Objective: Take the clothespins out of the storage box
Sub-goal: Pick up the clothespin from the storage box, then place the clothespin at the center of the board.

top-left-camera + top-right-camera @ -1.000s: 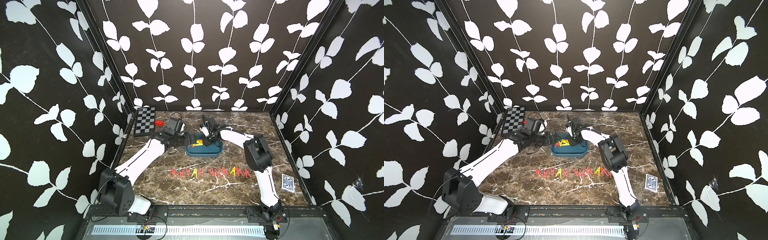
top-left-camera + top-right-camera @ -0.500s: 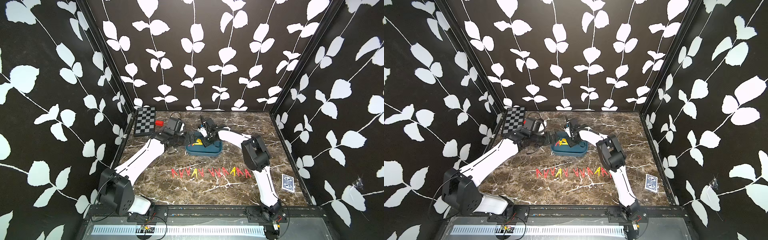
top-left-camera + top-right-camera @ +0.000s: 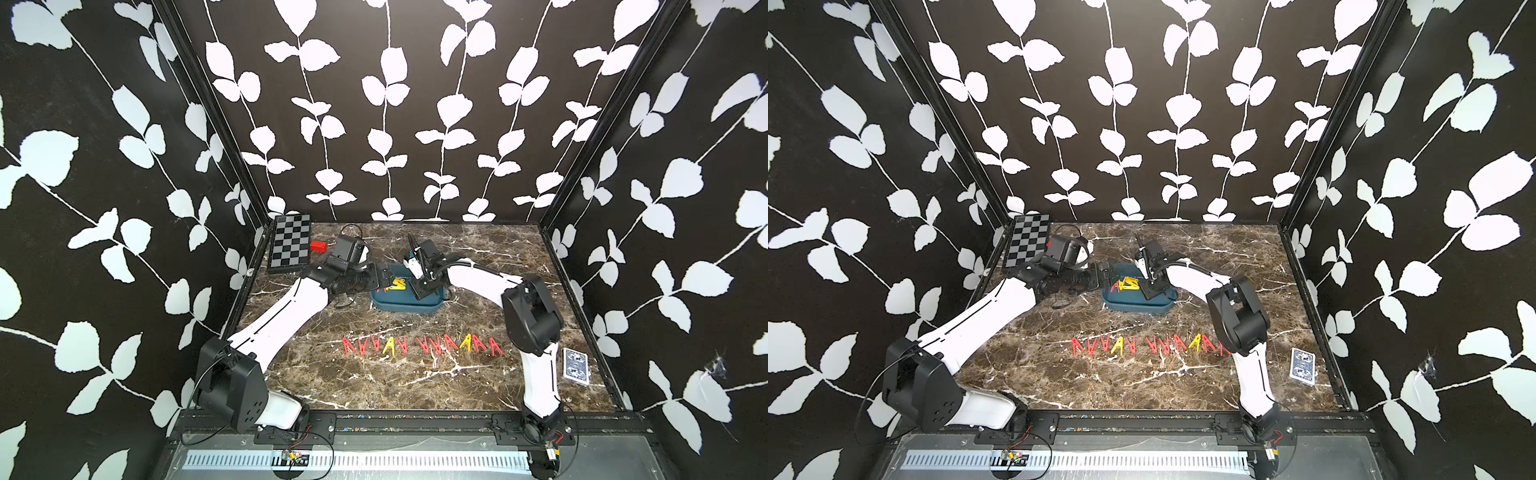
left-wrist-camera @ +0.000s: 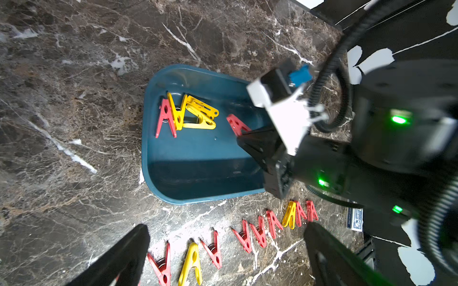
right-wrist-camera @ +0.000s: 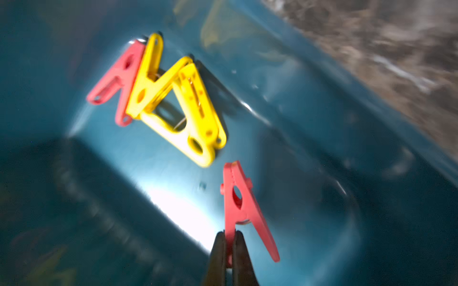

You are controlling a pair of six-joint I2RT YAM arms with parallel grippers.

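Observation:
The teal storage box (image 3: 399, 308) (image 3: 1133, 308) sits mid-table. On its floor (image 4: 198, 158) lies a cluster of one red and three yellow clothespins (image 4: 183, 116) (image 5: 168, 99). My right gripper (image 5: 230, 235) (image 3: 419, 286) reaches down into the box and is shut on one leg of a separate red clothespin (image 5: 241, 205) (image 4: 236, 123). My left gripper (image 4: 226, 225) (image 3: 384, 278) hovers at the box's left end, open, with nothing held. Several red and yellow clothespins (image 3: 422, 345) (image 3: 1148, 345) lie in a row on the table in front of the box.
A checkerboard (image 3: 289, 243) lies at the back left with a small red block (image 3: 319, 246) beside it. A blue deck of cards (image 3: 575, 365) (image 3: 1303, 365) rests near the right wall. Black leaf-patterned walls enclose the marble table on three sides.
My right gripper has shifted slightly right inside the box and shut on the red clothespin. The left arm has stayed where it was, open.

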